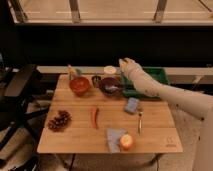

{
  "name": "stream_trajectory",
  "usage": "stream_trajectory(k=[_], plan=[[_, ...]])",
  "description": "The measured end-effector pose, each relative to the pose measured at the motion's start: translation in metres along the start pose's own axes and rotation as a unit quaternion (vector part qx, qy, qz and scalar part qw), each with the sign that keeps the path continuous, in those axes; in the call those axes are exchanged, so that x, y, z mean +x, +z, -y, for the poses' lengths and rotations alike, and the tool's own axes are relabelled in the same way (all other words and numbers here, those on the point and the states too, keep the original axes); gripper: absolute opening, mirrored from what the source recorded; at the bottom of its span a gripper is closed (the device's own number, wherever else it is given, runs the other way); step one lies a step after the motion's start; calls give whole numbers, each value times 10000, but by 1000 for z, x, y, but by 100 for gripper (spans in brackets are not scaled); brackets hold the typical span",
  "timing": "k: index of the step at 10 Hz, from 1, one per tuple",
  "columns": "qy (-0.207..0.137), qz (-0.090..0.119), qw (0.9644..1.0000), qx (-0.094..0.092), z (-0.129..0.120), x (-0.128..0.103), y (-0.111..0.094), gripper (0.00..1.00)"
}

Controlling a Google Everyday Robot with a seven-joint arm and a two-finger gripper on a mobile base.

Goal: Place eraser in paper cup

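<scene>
Pincer [125, 63] well above the height of the paper cup [110, 70], table's [155, 131] far edge.

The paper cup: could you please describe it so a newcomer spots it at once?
On the wooden table, look at the far edge, behind the dark bowl. The paper cup stands there, well below the gripper's height: the only pale cream one.

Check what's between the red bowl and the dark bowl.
A small dark cup, in the camera view. The gripper is high above the table, clear of the paper cup.
</scene>
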Motion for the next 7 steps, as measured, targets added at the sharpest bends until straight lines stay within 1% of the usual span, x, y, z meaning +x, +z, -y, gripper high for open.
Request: stream_trajectory(k=[1,2,4,7], plan=[[-40,22,10000,3,1,-7,9,0],[-53,30,10000,-16,-1,-11,14,0],[-78,-4,10000,-57,-2,-12,21,0],[-105,-116,9995,-270,-20,-9,39,0]])
